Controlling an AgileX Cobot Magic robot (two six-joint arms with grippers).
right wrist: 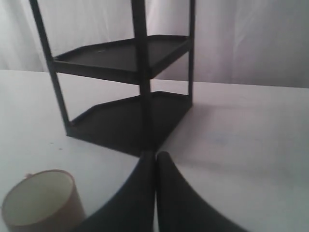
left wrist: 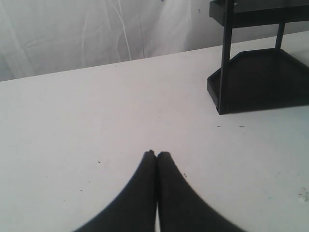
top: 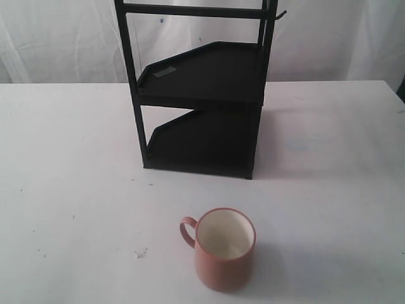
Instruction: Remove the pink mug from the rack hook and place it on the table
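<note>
The pink mug (top: 224, 250) stands upright on the white table (top: 76, 164), in front of the black rack (top: 202, 95), its handle pointing left. Its cream inside shows in the right wrist view, where the pink mug (right wrist: 41, 203) sits low beside my right gripper (right wrist: 156, 154), which is shut and empty. The rack hook (top: 280, 13) sticks out bare at the rack's top right. My left gripper (left wrist: 156, 153) is shut with nothing in it, over bare table, with the rack (left wrist: 260, 72) off to one side. Neither gripper shows in the exterior view.
A white curtain (top: 63, 38) hangs behind the table. Small dark specks and a scuff (top: 140, 253) mark the tabletop left of the mug. The rack's two angled shelves hold nothing.
</note>
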